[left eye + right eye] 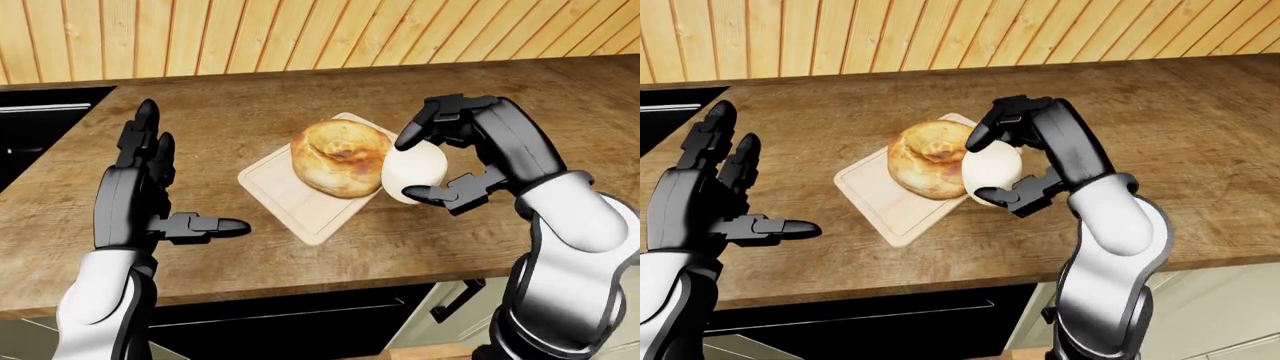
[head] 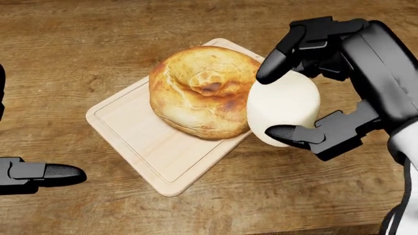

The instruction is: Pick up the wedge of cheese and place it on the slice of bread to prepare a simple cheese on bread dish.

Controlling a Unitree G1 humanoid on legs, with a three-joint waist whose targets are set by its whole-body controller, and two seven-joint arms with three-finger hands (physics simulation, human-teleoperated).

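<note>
The cheese (image 2: 282, 107) is a pale, rounded white lump, lifted off the counter and held in the air just off the right side of the bread. My right hand (image 2: 278, 98) is shut on it, with black fingers (image 2: 274, 62) over its top and the thumb (image 2: 294, 133) under its lower edge. The bread (image 2: 201, 91) is a round golden-brown loaf resting on a light wooden cutting board (image 2: 143, 147). My left hand (image 1: 185, 191) hovers open over the counter to the left of the board, holding nothing; only its thumb tip (image 2: 59, 172) shows in the head view.
The wooden counter (image 1: 250, 112) runs across the views, with a wood-panelled wall (image 1: 300, 34) behind it. A black stove or sink (image 1: 40, 120) lies at the left end. The counter's near edge (image 1: 300, 289) drops to cabinets below.
</note>
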